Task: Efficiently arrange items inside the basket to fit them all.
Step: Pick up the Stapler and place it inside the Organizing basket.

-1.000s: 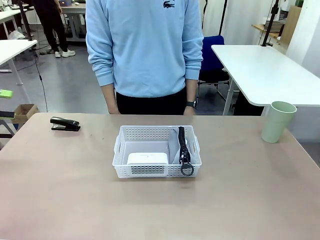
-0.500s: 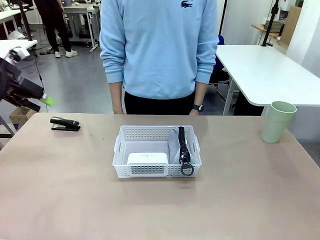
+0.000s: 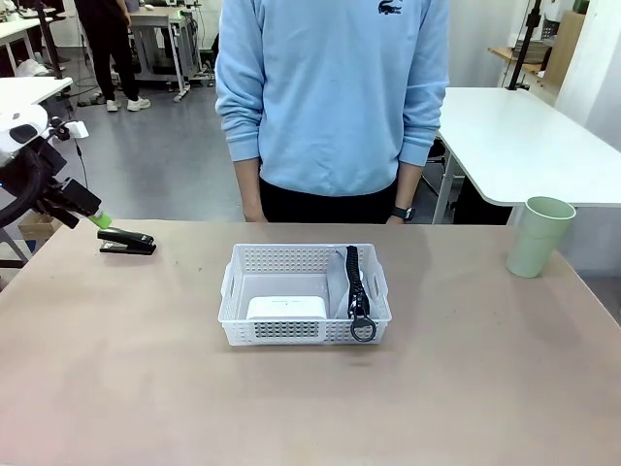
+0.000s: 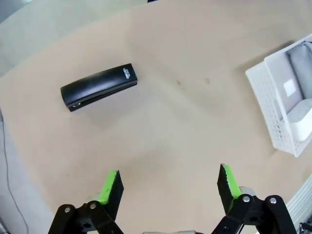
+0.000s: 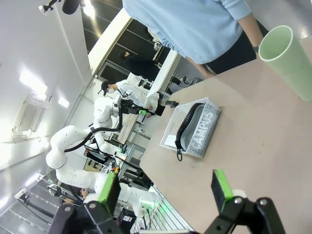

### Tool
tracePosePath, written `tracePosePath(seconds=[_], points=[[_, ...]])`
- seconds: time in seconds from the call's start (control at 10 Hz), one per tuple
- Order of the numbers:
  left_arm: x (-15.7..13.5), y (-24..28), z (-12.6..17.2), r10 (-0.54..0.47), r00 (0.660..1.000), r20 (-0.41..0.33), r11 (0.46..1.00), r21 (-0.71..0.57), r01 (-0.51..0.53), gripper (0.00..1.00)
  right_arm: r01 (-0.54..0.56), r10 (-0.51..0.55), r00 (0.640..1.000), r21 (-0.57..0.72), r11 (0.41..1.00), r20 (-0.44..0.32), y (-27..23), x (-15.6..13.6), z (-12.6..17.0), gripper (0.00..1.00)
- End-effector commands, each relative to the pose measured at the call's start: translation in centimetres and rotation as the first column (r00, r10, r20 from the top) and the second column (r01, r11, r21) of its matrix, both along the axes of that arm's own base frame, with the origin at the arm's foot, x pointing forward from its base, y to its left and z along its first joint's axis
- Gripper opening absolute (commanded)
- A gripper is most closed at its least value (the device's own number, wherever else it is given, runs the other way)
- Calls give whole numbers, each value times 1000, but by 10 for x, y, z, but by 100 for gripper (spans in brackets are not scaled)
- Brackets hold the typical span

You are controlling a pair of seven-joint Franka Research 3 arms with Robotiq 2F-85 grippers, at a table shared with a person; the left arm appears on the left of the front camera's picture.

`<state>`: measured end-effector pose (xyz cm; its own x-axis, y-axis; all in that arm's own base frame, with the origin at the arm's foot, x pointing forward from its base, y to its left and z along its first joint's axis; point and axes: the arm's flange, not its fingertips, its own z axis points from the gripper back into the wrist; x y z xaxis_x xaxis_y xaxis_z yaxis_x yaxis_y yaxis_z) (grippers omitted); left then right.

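Left end effector (image 3: 97, 216) hangs over the far-left corner of the surface (image 3: 146, 388), fingers spread wide, holding nothing. Black stapler (image 3: 126, 241) lies flat just below and beside it, toward the basket side. Left arm is clearly the nearer one.

In the left wrist view the stapler (image 4: 99, 86) sits ahead and off to the left of the open end effector (image 4: 168, 171), not between the fingers. Its long axis runs nearly in line with the gap between the fingers, so a wrist roll looks needed to close across the narrow width. Bare surface around it, nothing in the way.

White perforated basket (image 3: 291, 332) sits mid-surface, well apart from the stapler. Grey pouch (image 3: 339, 280) stands on edge along its right wall, black strap (image 3: 356, 291) draped over the near rim. Small white boxy device (image 3: 285, 308) is in the near-left part; the far-left part looks free.

Pale green cup (image 3: 539, 236) stands upright near the far-right edge, outside the basket. Right end effector (image 5: 165, 187) is spread too, empty, looking across at the cup (image 5: 287, 58).

Person stands at the far edge, arms down, clear of the surface.
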<state>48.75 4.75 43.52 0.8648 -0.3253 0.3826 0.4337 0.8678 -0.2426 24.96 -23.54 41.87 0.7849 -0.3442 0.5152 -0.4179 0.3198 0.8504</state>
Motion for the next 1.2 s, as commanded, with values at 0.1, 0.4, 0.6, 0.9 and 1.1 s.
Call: tracePosePath(seconds=[0.1,0.4,0.6,0.9,1.1], points=[[-10,-1,7,-36,999,14,999,-20,37,100,6,-7,999,11,1000,36,0,2,3,100],[13,-7,15,-130,986,107,990,77,122,100,6,-7,999,11,1000,36,0,2,3,100],[40,-15,16,-504,851,151,826,373,423,100,6,-7,999,11,1000,36,0,2,3,100],[63,-9,-1,-805,589,-69,422,631,651,100,6,-7,999,11,1000,36,0,2,3,100],[73,1,-5,-879,421,-223,214,605,767,100,6,-7,999,11,1000,36,0,2,3,100]])
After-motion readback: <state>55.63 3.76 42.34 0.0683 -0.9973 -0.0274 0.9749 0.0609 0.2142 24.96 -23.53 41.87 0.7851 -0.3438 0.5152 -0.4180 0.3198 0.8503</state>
